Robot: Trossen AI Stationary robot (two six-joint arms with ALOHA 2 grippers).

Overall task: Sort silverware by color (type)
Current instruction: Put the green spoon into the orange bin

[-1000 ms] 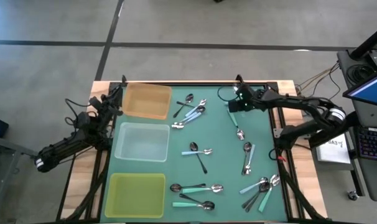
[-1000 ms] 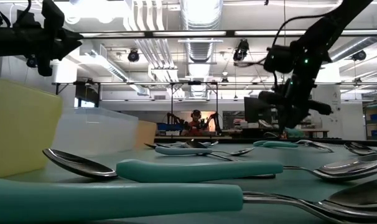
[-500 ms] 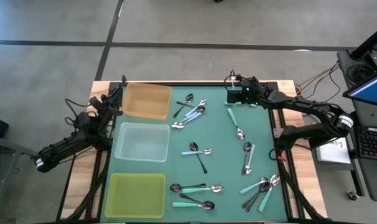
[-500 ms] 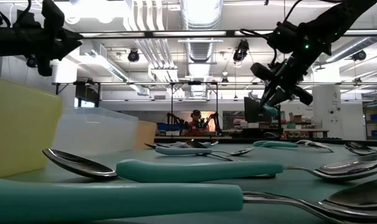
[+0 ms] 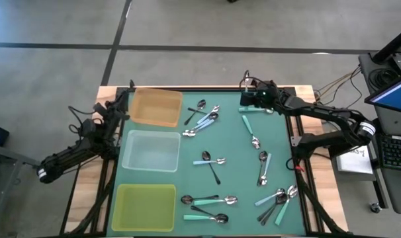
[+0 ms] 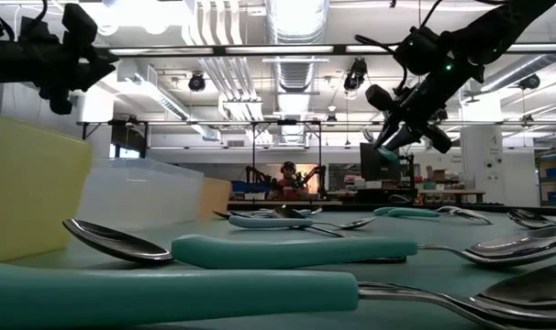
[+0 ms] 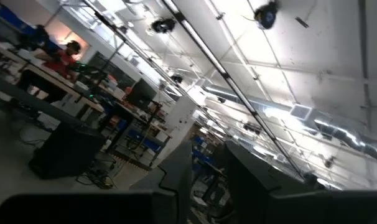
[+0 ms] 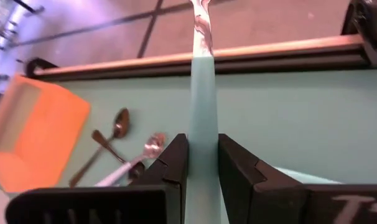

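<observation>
Right gripper point(image 8: 202, 163) raised over the mat's far edge, fingers clamped on a mint-teal spoon point(image 8: 202, 93) jutting forward; left gripper's fingers slightly open and empty.

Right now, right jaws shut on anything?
Shut: the right gripper clamps the mint-teal-handled metal spoon by its handle, lifted above the table.

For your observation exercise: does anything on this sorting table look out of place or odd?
Nothing looks damaged. The three trays sit bare while every spoon but one lies scattered on the mat, colours mixed. One mint-handled spoon is off the mat, clamped in the right gripper near the far edge.
</observation>
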